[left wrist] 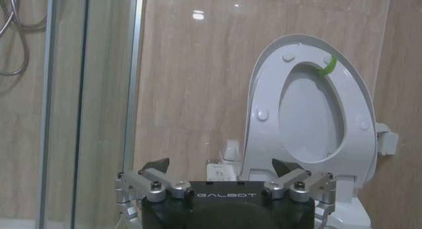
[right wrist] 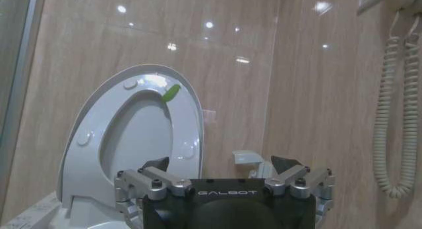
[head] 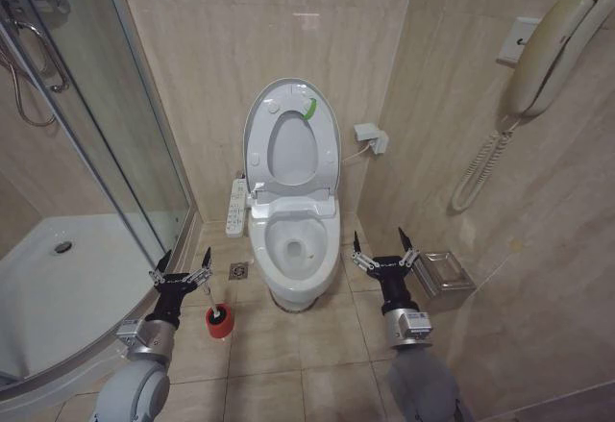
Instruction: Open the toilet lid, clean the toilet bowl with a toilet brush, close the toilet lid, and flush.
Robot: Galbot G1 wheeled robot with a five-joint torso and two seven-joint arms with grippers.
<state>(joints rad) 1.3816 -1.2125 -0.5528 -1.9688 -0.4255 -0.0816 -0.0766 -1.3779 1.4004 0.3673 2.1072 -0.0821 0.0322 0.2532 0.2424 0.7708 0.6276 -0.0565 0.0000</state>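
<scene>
The toilet lid (head: 291, 138) is standing raised against the wall, center of the frame, w/ the toilet bowl (head: 296, 249) sitting uncovered just below it. The left gripper (head: 181, 274) is hovering lower left, fingers spread & holding nothing, right beside the toilet brush (head: 219, 320) in its red cup. The right gripper (head: 383, 254) is hovering lower right, also spread & holding nothing.

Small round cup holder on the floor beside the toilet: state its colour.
Red, holding a dark brush head. The small round cup holder shows best in the head view.
</scene>
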